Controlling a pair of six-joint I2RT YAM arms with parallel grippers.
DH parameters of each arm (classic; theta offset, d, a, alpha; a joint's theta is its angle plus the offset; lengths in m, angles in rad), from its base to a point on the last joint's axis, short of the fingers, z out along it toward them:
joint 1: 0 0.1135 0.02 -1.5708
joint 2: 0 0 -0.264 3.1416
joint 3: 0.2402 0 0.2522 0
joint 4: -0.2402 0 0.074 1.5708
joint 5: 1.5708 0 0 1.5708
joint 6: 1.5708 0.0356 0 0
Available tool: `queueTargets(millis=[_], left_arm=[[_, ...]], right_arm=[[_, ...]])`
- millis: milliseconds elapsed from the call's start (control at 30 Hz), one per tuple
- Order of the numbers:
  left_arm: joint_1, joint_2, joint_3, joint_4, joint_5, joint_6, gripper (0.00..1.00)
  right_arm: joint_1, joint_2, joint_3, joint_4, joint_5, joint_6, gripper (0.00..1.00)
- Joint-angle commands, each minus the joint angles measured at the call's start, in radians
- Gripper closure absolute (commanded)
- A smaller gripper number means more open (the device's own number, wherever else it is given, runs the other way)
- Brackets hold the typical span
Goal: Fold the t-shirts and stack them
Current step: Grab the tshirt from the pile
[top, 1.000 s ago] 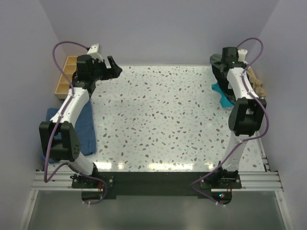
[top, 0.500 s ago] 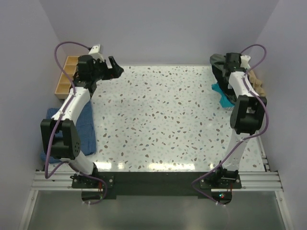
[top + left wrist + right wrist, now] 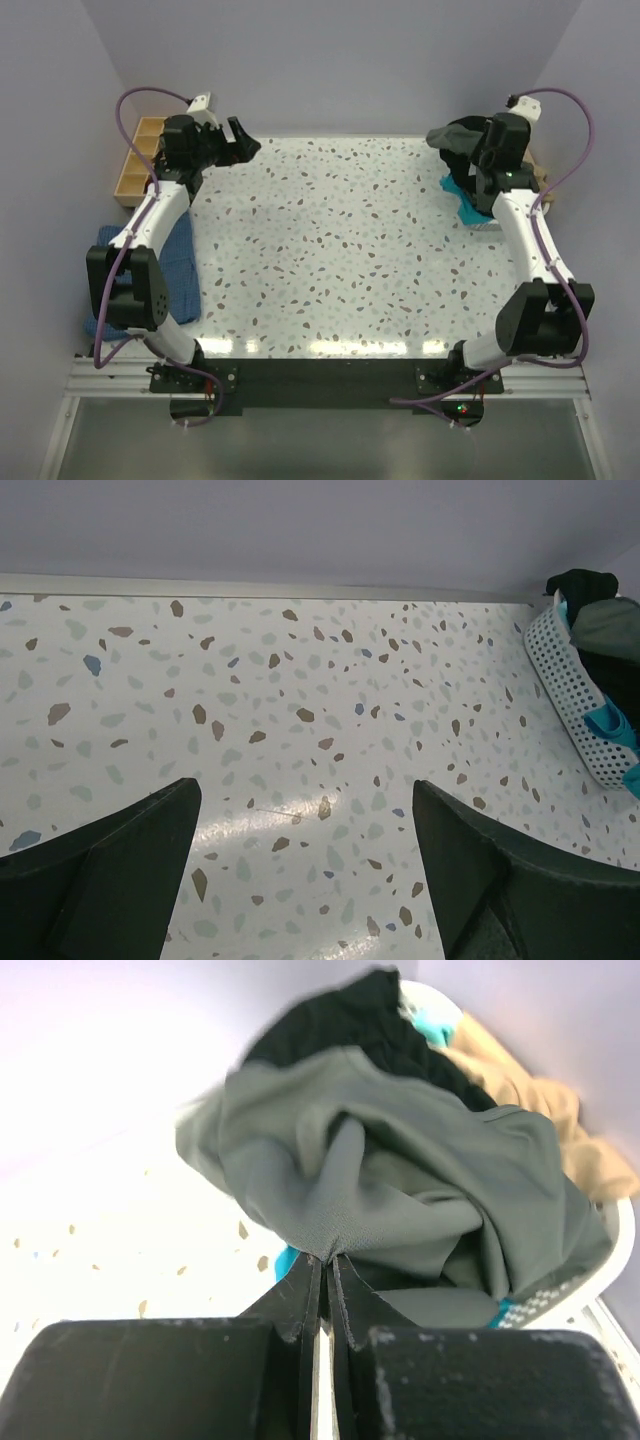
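The charcoal-grey t-shirt [image 3: 450, 135] hangs bunched above the back right corner of the table, and my right gripper [image 3: 474, 150] is shut on a pinch of it. In the right wrist view the grey t-shirt [image 3: 400, 1180] fans out from my right gripper [image 3: 328, 1256]. Behind it lie a black t-shirt [image 3: 350, 1020], a tan t-shirt [image 3: 530, 1100] and a bit of teal t-shirt [image 3: 435, 1028]. My left gripper [image 3: 240, 145] hovers open over the back left corner. In the left wrist view my left gripper [image 3: 307, 788] has only bare table between its fingers.
A white perforated basket [image 3: 570, 710] at the table's right edge holds the other shirts, with teal cloth [image 3: 462, 190] spilling over its side. A blue cloth [image 3: 165, 265] lies at the left edge. A wooden compartment box [image 3: 135, 165] stands at the back left.
My right gripper has shut on the grey t-shirt and lifted it up from the basket as the right arm swung outward. The left arm has hardly moved.
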Motion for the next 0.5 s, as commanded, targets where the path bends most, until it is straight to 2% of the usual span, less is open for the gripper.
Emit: queueTargets(millis=[0, 100, 200, 467], left_arm=[[-0.006, -0.013, -0.003, 0.054, 0.022, -0.022, 0.09], [-0.006, -0.015, -0.006, 0.051, -0.012, -0.028, 0.11], [-0.004, -0.008, -0.002, 0.045, -0.018, -0.034, 0.14], [-0.006, -0.024, -0.006, 0.048, -0.007, -0.059, 0.16]], right_arm=[[0.003, -0.032, 0.05, 0.014, -0.216, -0.042, 1.0], [0.065, -0.057, 0.108, -0.025, -0.331, -0.088, 1.0], [0.159, -0.089, 0.165, -0.03, -0.349, -0.137, 1.0], [0.214, -0.097, 0.341, -0.033, -0.024, -0.146, 1.0]])
